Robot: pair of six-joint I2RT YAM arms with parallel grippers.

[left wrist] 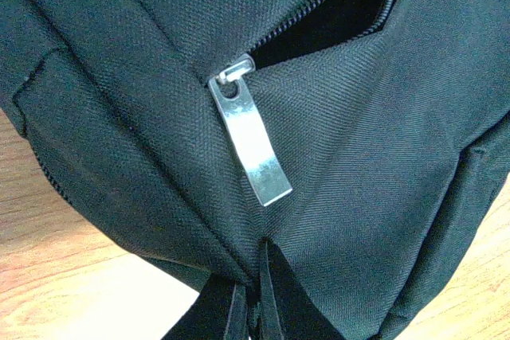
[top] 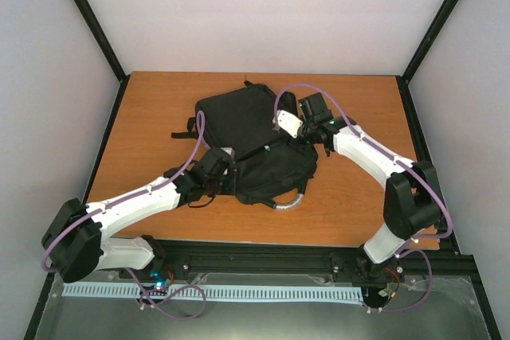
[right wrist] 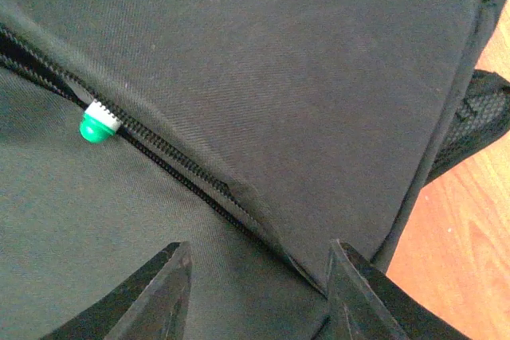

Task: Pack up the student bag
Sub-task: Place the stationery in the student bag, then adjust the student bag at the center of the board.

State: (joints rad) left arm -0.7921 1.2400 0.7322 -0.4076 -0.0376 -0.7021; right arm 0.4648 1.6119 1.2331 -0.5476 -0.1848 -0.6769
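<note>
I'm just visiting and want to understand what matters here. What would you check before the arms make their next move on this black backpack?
1. Left tool gripping the student bag: ok, shut on a pinch of fabric below the zipper pull.
2. Right tool free: ok, it is open above the bag and holds nothing.
3. Zipper closed: not ok, a gap shows along it.
4. Contents tucked in: not ok, a green-tipped item pokes out at the zipper.
5. Bag resting on the table: ok, it lies flat.
6. Everything packed inside: cannot tell.
</note>
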